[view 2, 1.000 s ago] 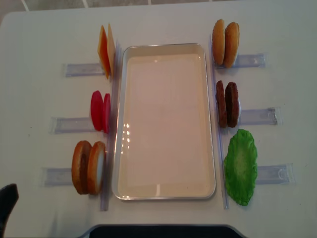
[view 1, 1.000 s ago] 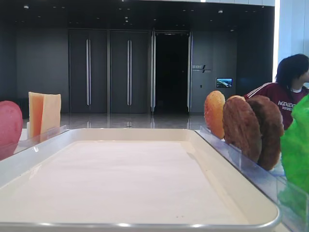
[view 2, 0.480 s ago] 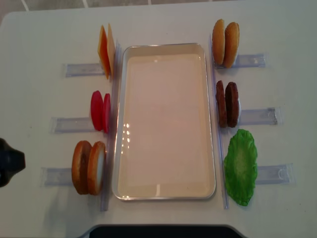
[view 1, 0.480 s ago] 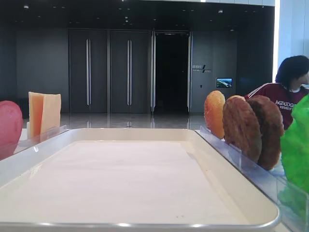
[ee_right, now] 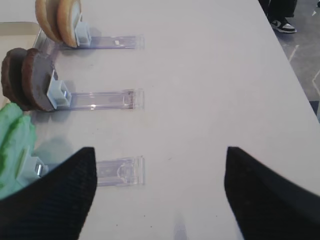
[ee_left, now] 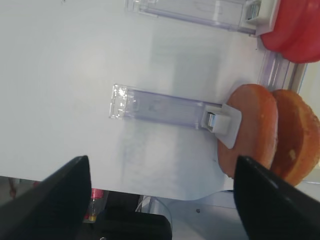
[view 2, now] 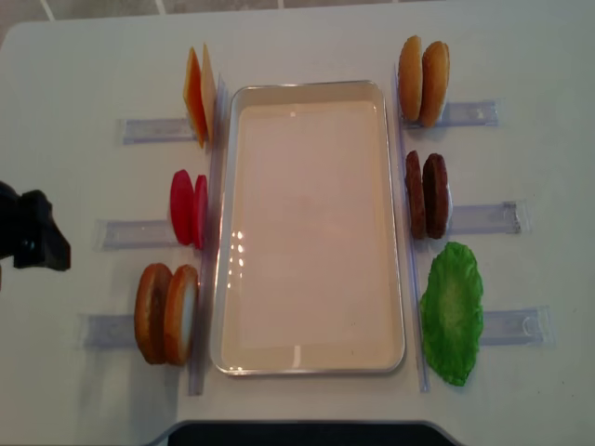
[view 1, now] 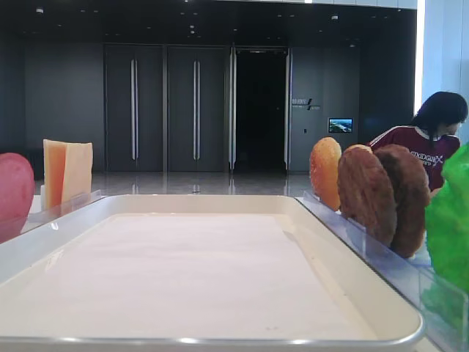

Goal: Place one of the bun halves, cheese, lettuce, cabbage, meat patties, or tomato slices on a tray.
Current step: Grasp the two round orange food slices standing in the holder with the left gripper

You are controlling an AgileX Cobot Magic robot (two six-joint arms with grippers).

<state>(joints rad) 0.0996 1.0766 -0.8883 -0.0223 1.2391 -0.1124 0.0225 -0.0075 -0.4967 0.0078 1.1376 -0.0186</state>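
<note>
Realsense overhead view: the tray (view 2: 311, 228) is lying bare, with every ingredient standing in racks beside it. Left gripper (view 2: 33, 243), jaws spread and holding nothing, is hovering near the bun halves (view 2: 167, 313); placement is pending.

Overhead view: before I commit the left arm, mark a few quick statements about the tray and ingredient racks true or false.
1. The large white rectangular tray holds no food. True.
2. The two dark brown meat patties stand left of the tray. False: they stand on its right.
3. The green lettuce leaf sits on the tray's right side. True.
4. The left gripper is closed on a bun. False: its jaws are open, holding nothing.
</note>
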